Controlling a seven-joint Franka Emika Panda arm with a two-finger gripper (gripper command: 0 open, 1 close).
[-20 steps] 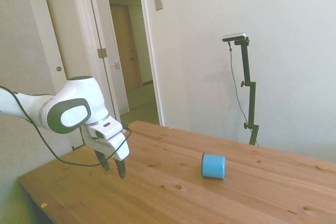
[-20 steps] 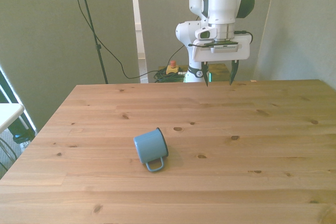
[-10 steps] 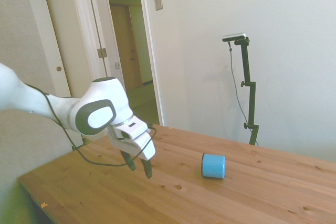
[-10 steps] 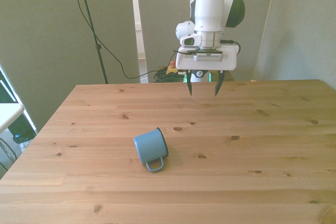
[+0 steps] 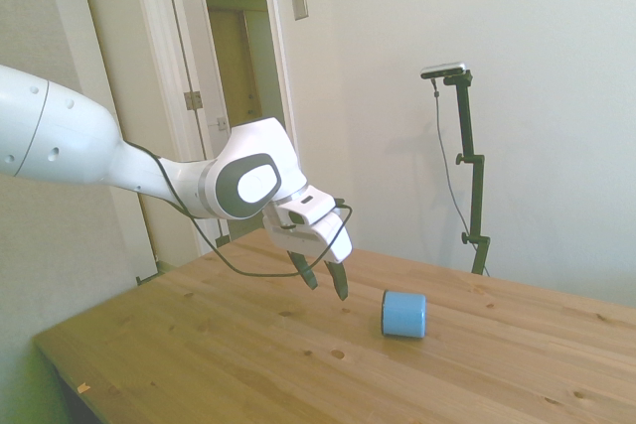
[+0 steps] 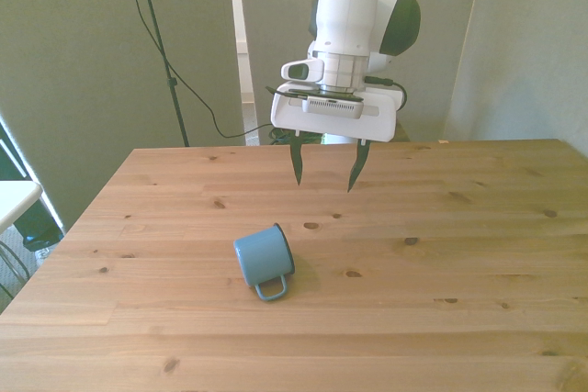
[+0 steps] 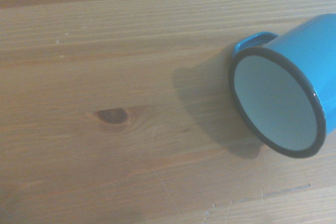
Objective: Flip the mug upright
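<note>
- The gripper (image 6: 323, 170) hangs in the air above the table (image 6: 478, 227) with its two dark fingers (image 6: 295, 164) spread apart and nothing between them; they point down and slant a little toward the mug.
- The mug (image 6: 264, 258) lies on its side on the bare wood, well apart from the fingertips and lower than them. In the front view it sits nearer the camera than the gripper and toward the front view's left.
- Its long axis runs roughly flat along the table. The wrist view looks into its pale inside (image 7: 275, 103) through the dark rim, so the open mouth faces back toward the gripper, and the closed base points away.
- The handle (image 6: 271, 290) lies low, against the tabletop on the side nearer the front camera.
- Judged from this, the approach is unfinished: the gripper has to travel forward and down to the mug before any grasp, and the spread of the fingers looks about enough for the mug's body or rim.
</note>
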